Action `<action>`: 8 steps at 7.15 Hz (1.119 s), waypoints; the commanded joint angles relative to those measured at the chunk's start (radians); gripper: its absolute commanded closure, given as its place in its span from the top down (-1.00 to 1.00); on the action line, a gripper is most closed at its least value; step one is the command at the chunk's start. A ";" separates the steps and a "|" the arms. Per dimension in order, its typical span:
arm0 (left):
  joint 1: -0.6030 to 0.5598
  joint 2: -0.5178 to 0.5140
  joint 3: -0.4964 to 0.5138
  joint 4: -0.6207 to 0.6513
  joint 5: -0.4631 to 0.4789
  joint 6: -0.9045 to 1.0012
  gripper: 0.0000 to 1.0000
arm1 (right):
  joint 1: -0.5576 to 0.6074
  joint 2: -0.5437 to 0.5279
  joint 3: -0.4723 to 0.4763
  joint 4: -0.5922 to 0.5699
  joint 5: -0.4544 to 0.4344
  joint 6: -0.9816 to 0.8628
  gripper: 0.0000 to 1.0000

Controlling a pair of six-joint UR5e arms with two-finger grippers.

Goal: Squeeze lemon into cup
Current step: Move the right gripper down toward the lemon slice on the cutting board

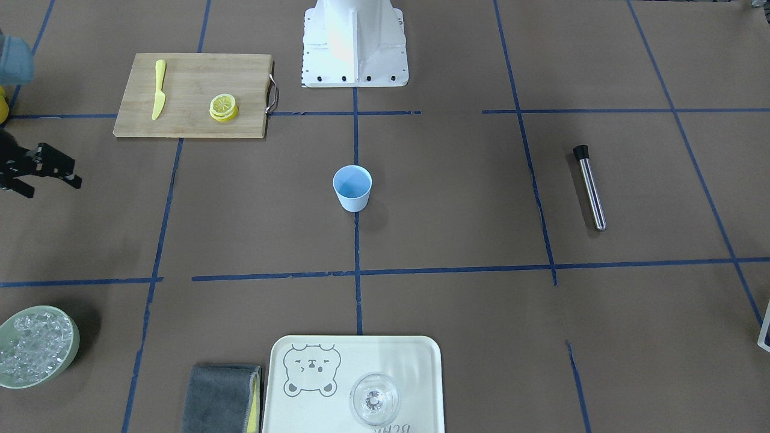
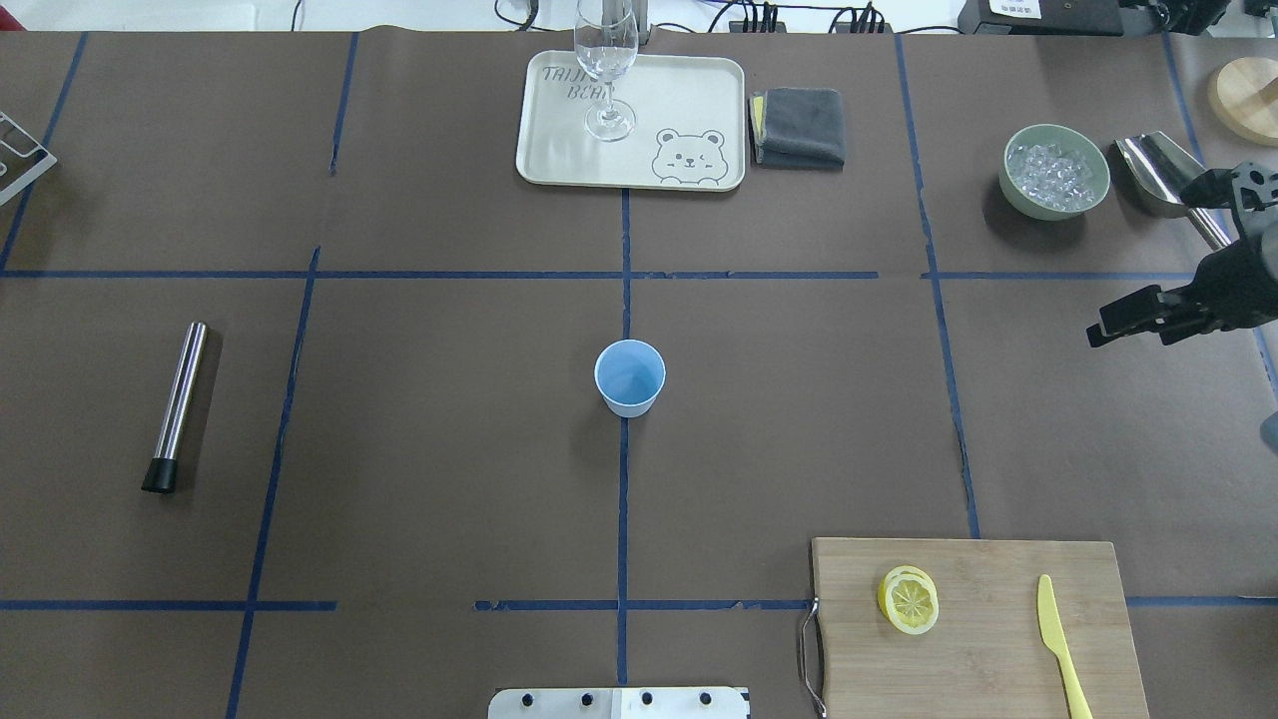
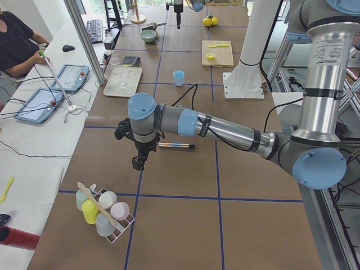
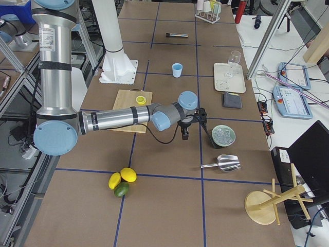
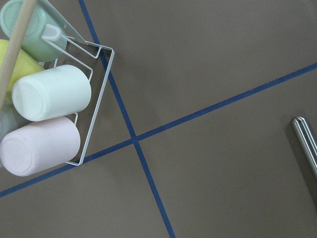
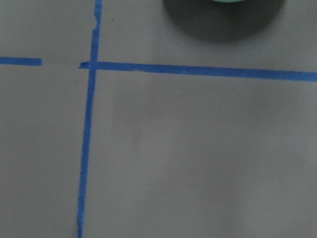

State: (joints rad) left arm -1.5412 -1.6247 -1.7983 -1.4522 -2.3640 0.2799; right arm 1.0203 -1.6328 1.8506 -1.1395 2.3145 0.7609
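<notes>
The lemon (image 1: 223,107) is a thin yellow slice on top of a small stack, lying on a wooden cutting board (image 1: 192,90) on the robot's right, near its base. It also shows in the overhead view (image 2: 909,599). The cup (image 1: 352,187) is light blue, stands upright at the table's middle, and looks empty (image 2: 630,376). My right gripper (image 2: 1128,335) hovers open and empty over the table's far right, between the board and the ice bowl. My left gripper (image 3: 138,163) shows only in the exterior left view, far from the cup; it is empty, but I cannot tell whether it is open or closed.
A yellow knife (image 2: 1058,639) lies on the board. A green bowl of ice (image 2: 1055,170) and a metal scoop (image 2: 1158,170) sit at the far right. A tray (image 2: 679,100) holds a clear glass (image 2: 607,70), beside a grey cloth (image 2: 799,125). A steel rod (image 2: 178,404) lies at the left.
</notes>
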 commanded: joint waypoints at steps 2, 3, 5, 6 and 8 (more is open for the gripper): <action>0.015 0.002 0.011 -0.020 -0.080 -0.025 1.00 | -0.356 -0.032 0.218 0.007 -0.207 0.419 0.99; 0.013 0.002 0.010 -0.020 -0.081 -0.028 1.00 | -0.485 -0.025 0.238 0.007 -0.322 0.564 0.99; 0.015 0.002 0.005 -0.020 -0.081 -0.059 1.00 | -0.677 -0.015 0.249 0.001 -0.493 0.729 0.99; 0.015 0.003 0.002 -0.022 -0.081 -0.058 1.00 | -0.715 -0.006 0.248 -0.015 -0.516 0.754 0.99; 0.015 0.003 -0.001 -0.022 -0.081 -0.057 1.00 | -0.747 -0.013 0.251 -0.057 -0.576 0.759 0.99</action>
State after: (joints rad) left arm -1.5267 -1.6217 -1.7980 -1.4740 -2.4451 0.2227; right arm 0.2990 -1.6423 2.1003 -1.1794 1.7774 1.5114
